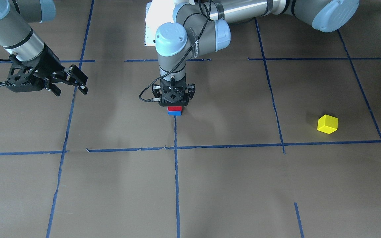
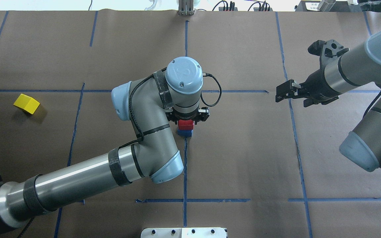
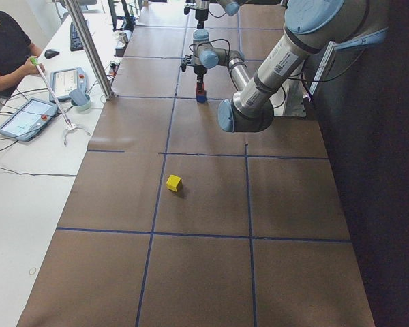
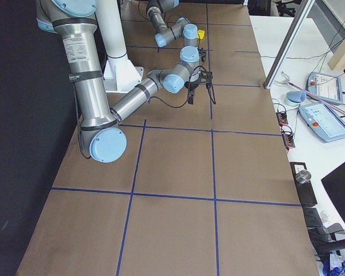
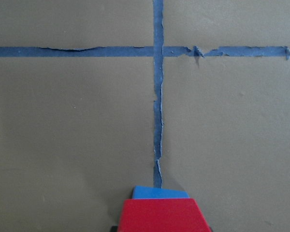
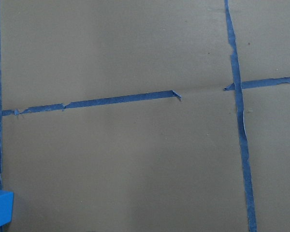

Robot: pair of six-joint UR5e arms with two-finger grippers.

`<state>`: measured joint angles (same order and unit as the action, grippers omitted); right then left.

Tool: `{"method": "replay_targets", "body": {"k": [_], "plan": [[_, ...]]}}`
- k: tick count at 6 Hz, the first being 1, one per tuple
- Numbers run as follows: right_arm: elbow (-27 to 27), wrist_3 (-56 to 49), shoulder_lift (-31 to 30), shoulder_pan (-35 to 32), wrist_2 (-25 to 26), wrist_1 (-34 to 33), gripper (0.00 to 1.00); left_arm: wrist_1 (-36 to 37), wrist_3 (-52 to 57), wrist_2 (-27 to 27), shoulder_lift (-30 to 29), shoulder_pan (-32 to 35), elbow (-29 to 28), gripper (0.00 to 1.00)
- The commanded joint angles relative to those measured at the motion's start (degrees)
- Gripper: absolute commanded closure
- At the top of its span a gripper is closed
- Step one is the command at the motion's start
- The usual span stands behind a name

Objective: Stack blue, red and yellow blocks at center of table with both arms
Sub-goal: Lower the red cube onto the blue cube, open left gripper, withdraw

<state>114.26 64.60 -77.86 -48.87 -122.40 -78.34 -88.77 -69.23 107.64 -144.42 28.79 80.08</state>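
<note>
Nearest the left wrist camera you have the red block, filling the 6 o'clock edge of that view. It sits on the blue block, whose top shows just beyond the red one's far edge. The pair stands as one upright stack with its long axis vertical and its faces square to the tape. A blue tape line runs from the stack towards 12 o'clock.

The left tool points straight down over the stack. It is letting go of the red block: dark finger edges show against both of the block's lower corners in the wrist view.

In the overhead view the stack stands at the centre of the tabletop.

You will find the yellow block at about 9 o'clock from the stack, well apart, resting on the tabletop. It is turned skew to the tape lines, one corner towards the front-facing camera.

The right tool hangs above the tabletop at about 3 o'clock from the stack in the overhead view. It is released, fingers spread, grasping nothing.
</note>
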Motion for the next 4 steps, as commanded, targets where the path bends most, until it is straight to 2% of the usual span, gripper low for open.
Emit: {"method": "replay_targets", "body": {"k": [1,2,3,4], "plan": [[0.08,0.00,0.16,0.00,-0.03,0.03,0.00,0.00,-0.02,0.03,-0.15,-0.05,0.60,0.00],[0.00,0.00,0.07,0.00,-0.03,0.03,0.00,0.87,-0.02,0.20,0.63,0.29,4.08,0.00],[0.00,0.00,0.07,0.00,-0.03,0.03,0.00,3.75,0.06,0.29,5.68,1.78,13.60,0.00],[0.08,0.00,0.07,-0.09,0.06,0.03,0.00,4.30,0.32,0.46,13.48,4.05,22.66,0.00]]}}
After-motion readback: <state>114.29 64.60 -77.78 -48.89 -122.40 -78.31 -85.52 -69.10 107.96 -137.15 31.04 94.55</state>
